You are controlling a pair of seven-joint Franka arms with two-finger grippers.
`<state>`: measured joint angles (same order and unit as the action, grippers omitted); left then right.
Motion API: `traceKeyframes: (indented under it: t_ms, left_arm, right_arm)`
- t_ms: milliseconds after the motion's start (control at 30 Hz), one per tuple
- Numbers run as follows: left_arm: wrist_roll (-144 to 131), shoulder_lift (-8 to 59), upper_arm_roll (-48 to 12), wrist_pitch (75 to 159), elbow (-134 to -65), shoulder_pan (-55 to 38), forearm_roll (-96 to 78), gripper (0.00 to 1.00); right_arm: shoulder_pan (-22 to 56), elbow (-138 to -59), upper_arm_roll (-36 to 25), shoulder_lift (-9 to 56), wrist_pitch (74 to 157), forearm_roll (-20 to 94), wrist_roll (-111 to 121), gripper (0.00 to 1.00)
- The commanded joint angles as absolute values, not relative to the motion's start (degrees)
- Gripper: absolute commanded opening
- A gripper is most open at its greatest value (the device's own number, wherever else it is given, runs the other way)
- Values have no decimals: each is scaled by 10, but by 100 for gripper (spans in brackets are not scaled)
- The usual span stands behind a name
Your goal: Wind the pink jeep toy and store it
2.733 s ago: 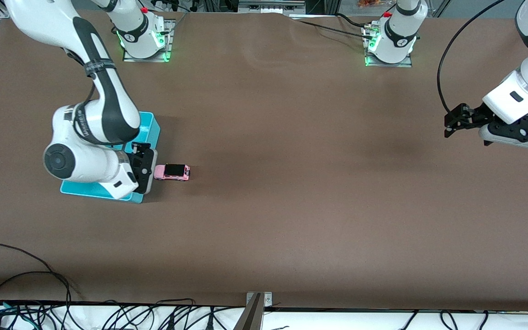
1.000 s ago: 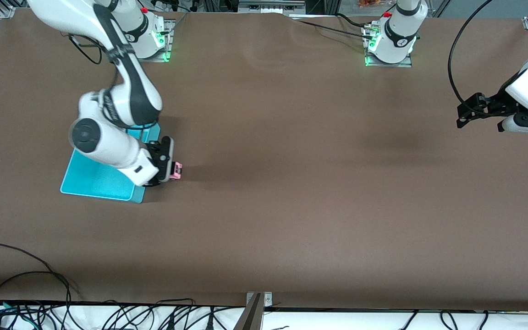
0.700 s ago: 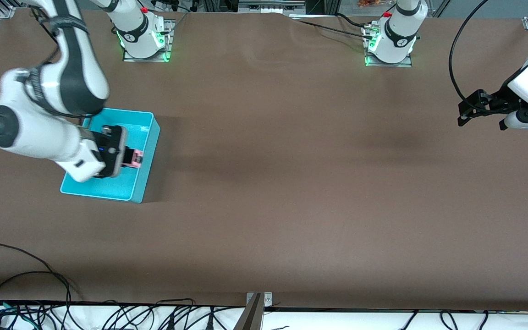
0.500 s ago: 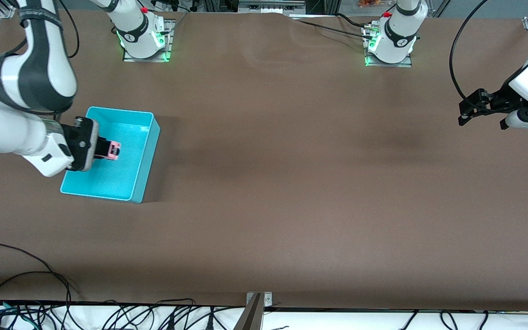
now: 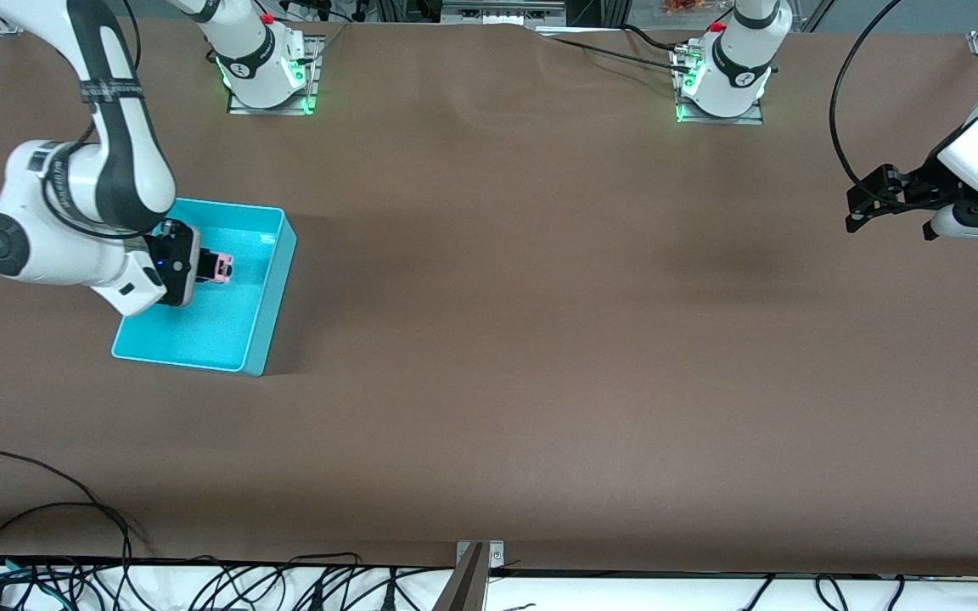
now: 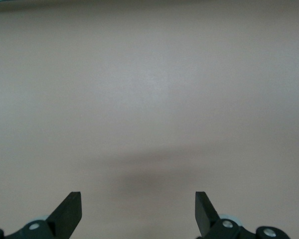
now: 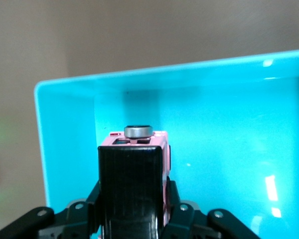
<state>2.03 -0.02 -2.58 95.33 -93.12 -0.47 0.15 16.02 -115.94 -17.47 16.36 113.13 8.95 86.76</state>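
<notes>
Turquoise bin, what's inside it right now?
Over the turquoise bin, the right claw is shut on the pink jeep toy; whether the toy touches the floor is unclear. The visible floor holds nothing else; the arm hides the corner nearest it.

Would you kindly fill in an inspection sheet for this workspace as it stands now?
Surface: brown table, bare apart from the bin.
Job's things: pink jeep toy held over the inside of the turquoise bin, which sits toward the right arm's end.
Clutter: nothing seen.
Grippers: right gripper shut on the jeep over the bin; left gripper open and empty, waiting over the table at the left arm's end.
Cables: black cables along the table edge nearest the front camera.
Surroundings: two arm bases with green lights.
</notes>
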Motion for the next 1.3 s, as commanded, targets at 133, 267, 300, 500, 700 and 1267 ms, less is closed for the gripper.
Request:
traceKeyframes:
  t_ms: [133, 267, 300, 500, 700, 1267]
  left_arm:
    - [12, 11, -25, 939, -910, -7, 11, 100]
    - [12, 11, -25, 939, -910, -7, 11, 100]
    - [12, 11, -25, 939, -910, -7, 11, 100]
    - [12, 11, -25, 938, -910, -6, 11, 100]
    - [12, 11, -25, 939, -910, -6, 11, 100]
    - [12, 11, -25, 938, -910, -7, 11, 100]
  right_arm:
    - [163, -1297, -174, 131, 1257, 99, 901, 20]
    - [162, -1323, -173, 141, 1295, 102, 916, 22]
    - [162, -1328, -173, 141, 1304, 103, 919, 24]
    - [162, -1333, -173, 149, 1320, 106, 925, 64]
    - [162, -1329, -173, 148, 1319, 122, 932, 100]
    - [162, -1113, -176, 132, 1120, 129, 810, 100]
